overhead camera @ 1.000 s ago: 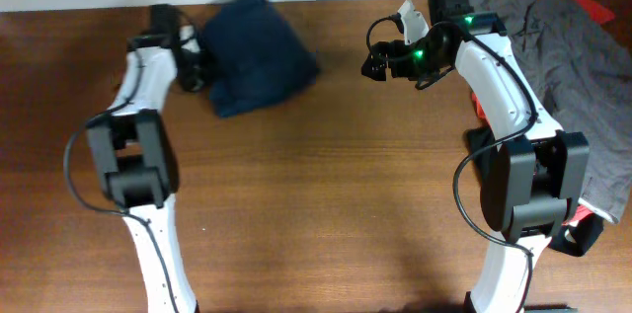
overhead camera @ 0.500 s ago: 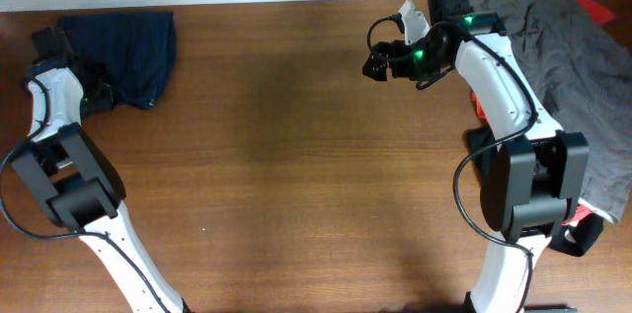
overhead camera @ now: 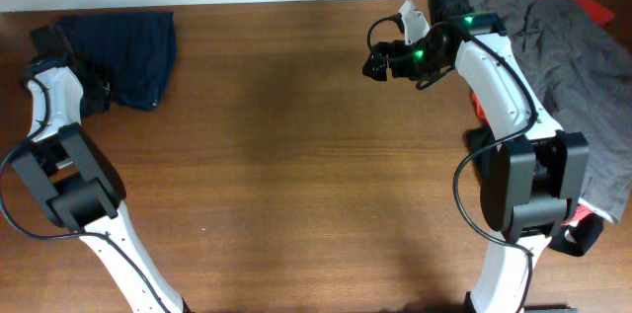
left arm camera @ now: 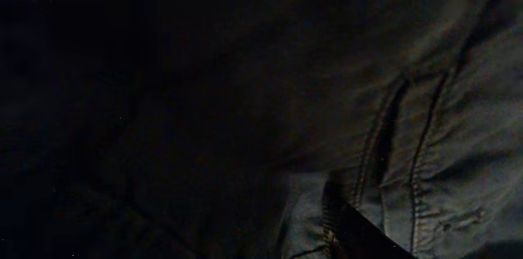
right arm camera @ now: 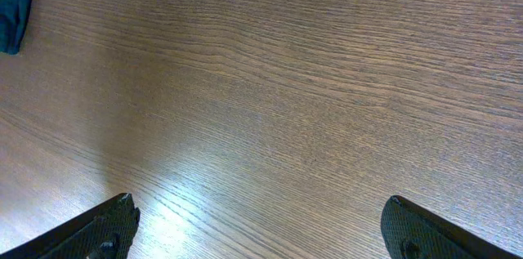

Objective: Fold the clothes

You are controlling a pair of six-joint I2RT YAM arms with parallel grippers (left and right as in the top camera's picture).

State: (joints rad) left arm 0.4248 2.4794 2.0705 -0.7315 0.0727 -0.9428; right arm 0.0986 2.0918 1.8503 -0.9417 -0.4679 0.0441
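The dark navy shorts (overhead camera: pixel 126 51) lie folded in a bundle at the table's far left back corner. My left gripper (overhead camera: pixel 94 91) sits at their left lower edge and is part open at the cloth. The left wrist view is filled with dark denim (left arm camera: pixel 425 128), with stitched seams and one finger tip at the bottom. My right gripper (overhead camera: pixel 376 62) hovers open and empty over bare wood at the back right. In the right wrist view both its fingers (right arm camera: pixel 260 210) stand wide apart, and a corner of the shorts (right arm camera: pixel 12 6) shows at top left.
A pile of grey garments (overhead camera: pixel 573 46) with red cloth (overhead camera: pixel 594 2) behind it lies at the back right, beside and under the right arm's base. The wooden table (overhead camera: pixel 296 175) spreads between the two arms.
A second ago the left arm held the shorts near the back centre-left. It swung them to the far left corner. Over the last half second almost nothing moved. The right arm stayed still.
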